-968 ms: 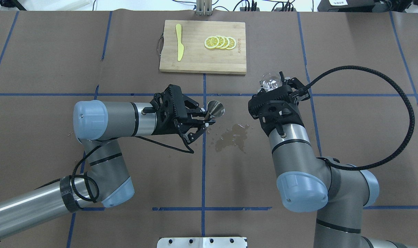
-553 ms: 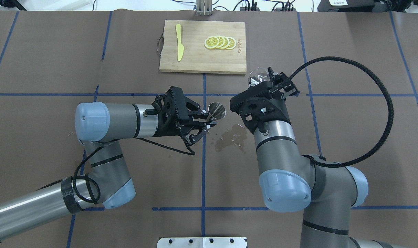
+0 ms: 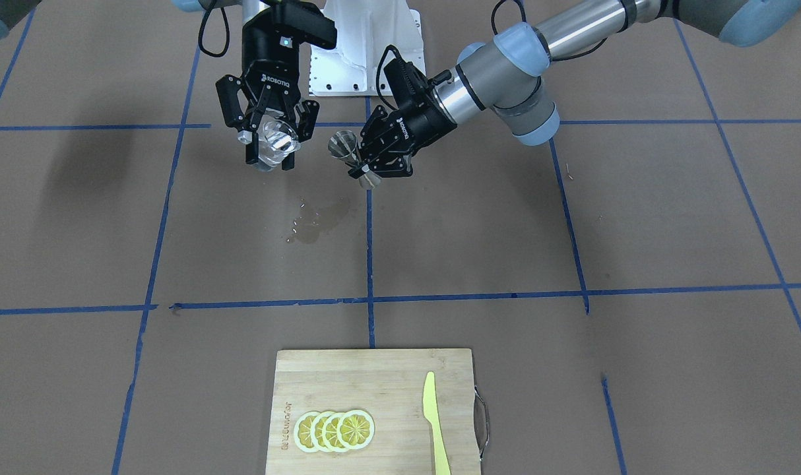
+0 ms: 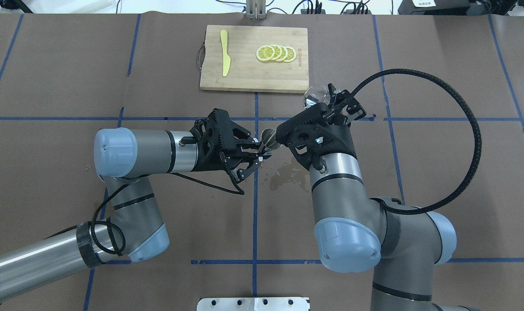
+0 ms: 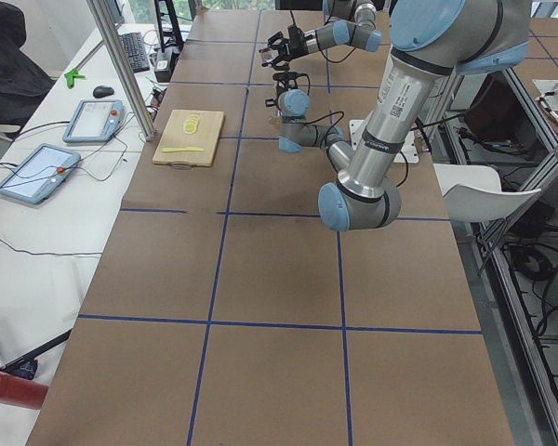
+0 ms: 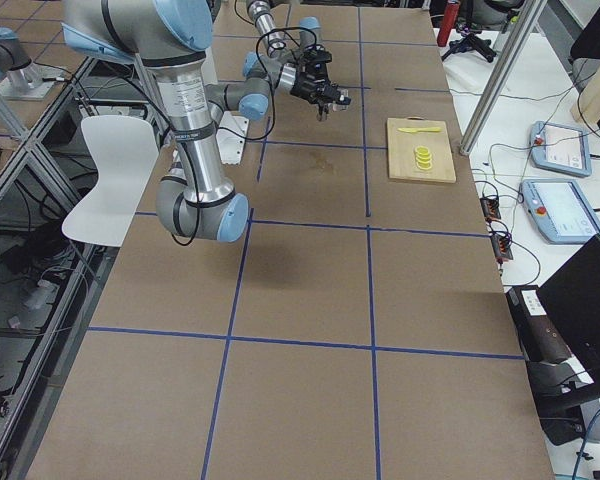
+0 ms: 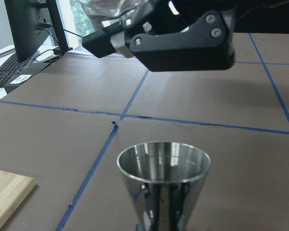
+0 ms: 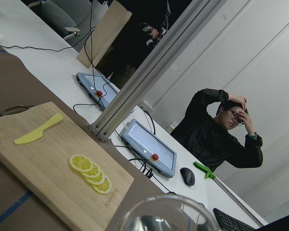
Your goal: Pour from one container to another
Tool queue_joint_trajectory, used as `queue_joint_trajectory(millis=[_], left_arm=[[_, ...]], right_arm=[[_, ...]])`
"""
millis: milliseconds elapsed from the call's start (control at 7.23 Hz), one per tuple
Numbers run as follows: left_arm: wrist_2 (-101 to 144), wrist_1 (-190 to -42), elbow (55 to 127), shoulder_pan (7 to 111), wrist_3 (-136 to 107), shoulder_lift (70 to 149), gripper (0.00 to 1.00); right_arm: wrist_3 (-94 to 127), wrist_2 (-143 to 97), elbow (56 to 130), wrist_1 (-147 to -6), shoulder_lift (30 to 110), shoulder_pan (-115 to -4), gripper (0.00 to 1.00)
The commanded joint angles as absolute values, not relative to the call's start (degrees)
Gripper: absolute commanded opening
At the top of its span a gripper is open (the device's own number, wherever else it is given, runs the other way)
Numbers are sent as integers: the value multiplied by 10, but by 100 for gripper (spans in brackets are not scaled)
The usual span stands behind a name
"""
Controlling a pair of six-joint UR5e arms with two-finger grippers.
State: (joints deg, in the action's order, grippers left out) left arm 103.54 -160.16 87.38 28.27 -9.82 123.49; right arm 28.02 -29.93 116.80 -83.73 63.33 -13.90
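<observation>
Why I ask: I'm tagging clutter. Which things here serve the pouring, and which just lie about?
In the job:
glass cup, held in the right gripper
steel jigger, held in the left gripper

Lying about:
cutting board
lemon slices
yellow knife
wet patch

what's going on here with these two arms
The left hand holds a steel jigger upright by its waist. The right hand holds a small clear glass cup close beside the jigger, and the left wrist view shows it a little higher. No liquid can be seen pouring at this moment. A wet patch marks the table below them. A cutting board with lemon slices and a yellow knife sits apart.
</observation>
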Motion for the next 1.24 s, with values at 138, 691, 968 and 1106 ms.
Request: queue_joint_trajectory(millis=[138,691,968,1106], left_arm=[[1035,-1602,875,283,-98,1235,0],[1035,-1602,875,283,-98,1236,0],[1035,-1602,875,283,-98,1236,0],[1036,-1602,875,283,-98,1236,0]], right_arm=[[227,-267,1159,-840,621,-116,0],[200,-252,1150,-863,599,-103,0],[200,-239,1150,-896,578,-92,0],[195,-224,1150,-897,579,-89,0]])
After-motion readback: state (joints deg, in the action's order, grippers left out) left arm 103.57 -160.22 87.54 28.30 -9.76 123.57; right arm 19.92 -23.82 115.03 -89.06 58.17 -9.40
